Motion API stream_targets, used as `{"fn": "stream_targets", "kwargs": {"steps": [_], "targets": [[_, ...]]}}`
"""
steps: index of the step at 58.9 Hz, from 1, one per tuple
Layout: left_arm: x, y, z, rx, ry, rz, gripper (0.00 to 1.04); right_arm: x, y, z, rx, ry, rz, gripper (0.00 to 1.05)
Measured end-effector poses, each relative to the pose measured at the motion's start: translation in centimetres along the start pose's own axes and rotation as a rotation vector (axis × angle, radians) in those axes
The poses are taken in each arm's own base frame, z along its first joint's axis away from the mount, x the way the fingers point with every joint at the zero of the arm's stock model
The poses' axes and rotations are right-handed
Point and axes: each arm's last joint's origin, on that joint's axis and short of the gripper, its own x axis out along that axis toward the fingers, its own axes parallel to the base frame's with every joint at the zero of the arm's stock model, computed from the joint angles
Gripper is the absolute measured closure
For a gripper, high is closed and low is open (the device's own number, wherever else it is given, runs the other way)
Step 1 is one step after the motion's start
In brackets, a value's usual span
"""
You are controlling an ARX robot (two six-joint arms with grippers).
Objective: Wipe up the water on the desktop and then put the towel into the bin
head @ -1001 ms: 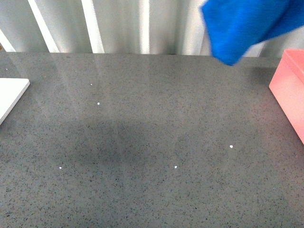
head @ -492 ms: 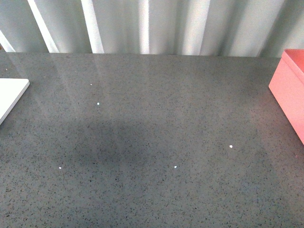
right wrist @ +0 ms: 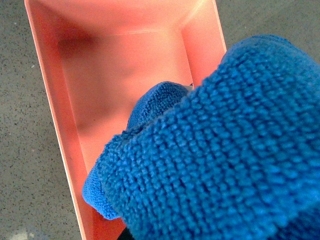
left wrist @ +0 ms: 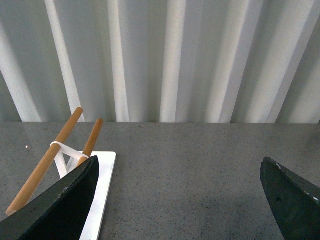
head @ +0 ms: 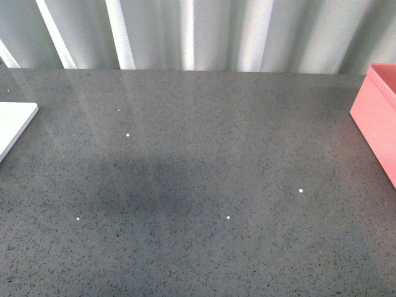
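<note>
The dark grey speckled desktop (head: pixel 198 185) fills the front view; neither arm shows there. The salmon-pink bin (head: pixel 378 117) stands at its right edge. In the right wrist view the blue towel (right wrist: pixel 215 160) hangs bunched over the open bin (right wrist: pixel 120 60), whose inside looks empty. My right gripper is shut on the towel and hidden behind it. In the left wrist view my left gripper (left wrist: pixel 182 195) is open and empty above the desktop (left wrist: pixel 185 160), its dark fingers (left wrist: pixel 65 205) wide apart.
A flat white board (head: pixel 13 124) lies at the desktop's left edge; in the left wrist view it (left wrist: pixel 102 190) carries a rack of two wooden rods (left wrist: pixel 50 155). A ribbed grey-white wall (head: pixel 198 34) runs behind the desk. Several tiny white specks (head: pixel 301 190) dot the desktop.
The towel, at the upper right of the front view a second ago, has moved out of that view to the right.
</note>
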Motion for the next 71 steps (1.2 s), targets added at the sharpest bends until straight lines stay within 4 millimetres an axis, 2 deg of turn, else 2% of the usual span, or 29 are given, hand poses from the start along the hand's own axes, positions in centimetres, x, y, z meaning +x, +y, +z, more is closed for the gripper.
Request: {"fn": "stream_targets", "kwargs": {"steps": [14, 26, 35, 48, 62, 71], "targets": [[0.0, 0.0, 0.0, 0.000, 0.000, 0.000, 0.07, 0.7, -0.3, -0.4, -0.003, 0.040, 0.027, 0.97], [0.0, 0.0, 0.0, 0.000, 0.000, 0.000, 0.07, 2.1, -0.6, -0.2, -0.001, 0.119, 0.056, 0.97], [0.0, 0.0, 0.0, 0.000, 0.000, 0.000, 0.07, 2.5, -1.3, 0.4, 0.020, 0.109, 0.037, 0.97], [0.0, 0.0, 0.0, 0.000, 0.000, 0.000, 0.07, 2.5, -1.1, 0.7, 0.010, 0.073, 0.066, 0.97], [0.0, 0.0, 0.0, 0.000, 0.000, 0.000, 0.07, 2.4, -0.9, 0.8, -0.008, 0.064, 0.068, 0.61], [0.0, 0.0, 0.0, 0.000, 0.000, 0.000, 0.07, 2.4, -0.9, 0.8, -0.010, 0.064, 0.066, 0.27]]}}
